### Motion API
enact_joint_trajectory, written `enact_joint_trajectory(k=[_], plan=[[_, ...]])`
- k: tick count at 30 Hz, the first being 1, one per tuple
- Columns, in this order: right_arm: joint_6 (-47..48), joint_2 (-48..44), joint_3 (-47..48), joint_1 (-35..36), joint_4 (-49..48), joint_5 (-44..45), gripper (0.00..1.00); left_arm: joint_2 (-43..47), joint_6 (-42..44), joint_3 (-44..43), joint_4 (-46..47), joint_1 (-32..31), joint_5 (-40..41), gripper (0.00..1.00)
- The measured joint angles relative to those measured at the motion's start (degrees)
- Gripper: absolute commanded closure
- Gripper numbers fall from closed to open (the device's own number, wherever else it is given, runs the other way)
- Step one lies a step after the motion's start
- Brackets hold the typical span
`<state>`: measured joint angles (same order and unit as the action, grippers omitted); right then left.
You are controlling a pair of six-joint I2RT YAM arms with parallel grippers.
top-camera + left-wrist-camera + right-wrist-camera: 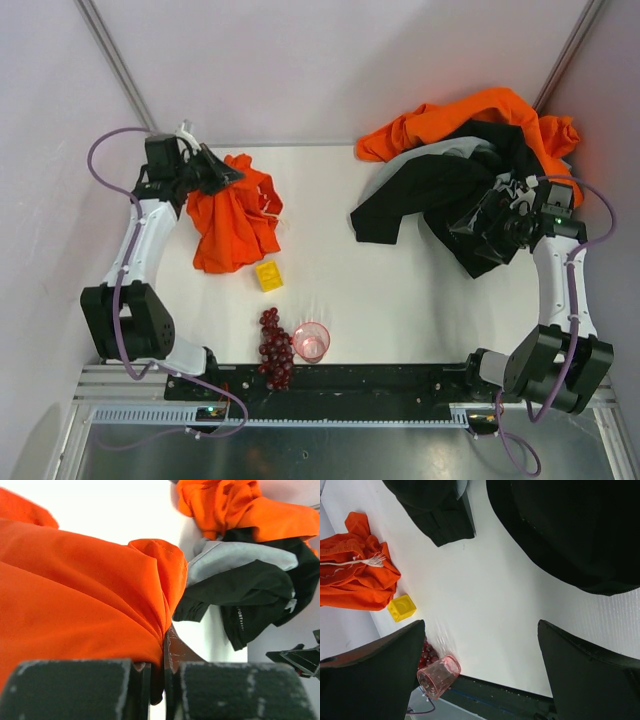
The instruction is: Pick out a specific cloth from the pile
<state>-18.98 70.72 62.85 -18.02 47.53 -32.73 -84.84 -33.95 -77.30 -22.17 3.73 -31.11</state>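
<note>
Over on the far left of the table [330, 250], the left claw [222, 175] is clamped down on the cloth [235, 215]; the wrist view shows the two padded fingers [75, 690] pressed together with a fold of orange-red fabric pinched in the seam between them; from above, the cloth bunches at the claw and spreads down towards the near side, its lower part lying on the white surface; a thin white cord [270, 205] trails off its right edge.

Well apart from it, at the far right corner, sits the pile [470, 170]; the big bright orange garment [480, 115] runs along the back, a light grey garment [440, 155] peeks out beneath it, and the black garment [420, 200] sprawls in front towards the middle of the table.

The right claw [480, 225] is over the near part of that black garment; its fingers [370, 675] stand spread wide with nothing between them, only bare table and the black fabric beyond; whether it touches the fabric, I cannot tell.

Down front, a yellow block [268, 275] sits just below the cloth; nearer the arms, a bunch of dark red grapes [276, 348] lies right beside a pink cup [311, 341], which stands upright.
</note>
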Motion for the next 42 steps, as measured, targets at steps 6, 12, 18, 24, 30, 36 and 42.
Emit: enact_joint_trajectory(k=[6,12,18,24,30,36,42], plan=[[0.0,0.0,-0.7,1.0,-0.5,0.7,0.01,-0.1,0.6,5.0,0.3,1.0,1.7,0.99],[-0.2,0.0,-2.0,1.8,-0.9,1.1,0.01,-1.9,0.5,9.0,1.1,1.7,2.8,0.99],[-0.4,0.0,-2.4,2.2,-1.2,1.4,0.01,-5.3,-0.5,12.6,1.6,2.2,4.3,0.99],[-0.4,0.0,-3.1,2.4,-1.5,1.8,0.01,-8.8,-2.1,15.5,2.8,2.2,5.7,0.99],[-0.4,0.0,-3.3,2.6,-1.7,1.9,0.01,-12.3,-4.0,17.9,4.8,2.3,6.5,0.99],[-0.4,0.0,-4.1,2.6,-1.8,2.1,0.01,-15.7,-5.7,18.8,7.2,2.3,6.8,0.99],[-0.4,-0.1,-4.3,2.7,-2.1,2.2,0.01,-17.3,-6.6,19.5,9.4,2.5,6.7,0.99]])
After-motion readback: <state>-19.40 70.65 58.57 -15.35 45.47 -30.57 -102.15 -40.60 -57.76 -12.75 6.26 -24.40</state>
